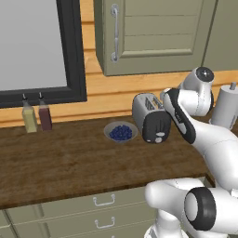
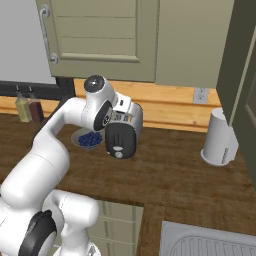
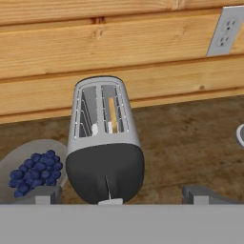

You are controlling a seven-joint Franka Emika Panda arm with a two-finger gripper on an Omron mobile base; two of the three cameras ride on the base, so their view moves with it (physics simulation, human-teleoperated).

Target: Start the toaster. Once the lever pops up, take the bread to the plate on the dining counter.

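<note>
The claw (image 3: 119,193) hangs wide open above the toaster (image 3: 105,147), lined up with its lever (image 3: 110,201) probably for pressing it down.

Glossy white rounded arm (image 1: 218,144) — black joint discs, dark trim.

Kitchen corner in warm wood and sage green

A dark wood-grain table (image 1: 60,162) runs along a honey plank wall (image 3: 119,52), with green drawers (image 1: 93,204) under its front edge. Above hang a green cabinet door (image 1: 153,37) and a black-framed window (image 1: 37,46); a white outlet (image 2: 201,95) sits on the wall, a steel sink (image 2: 210,242) at the table's right front corner.
</note>
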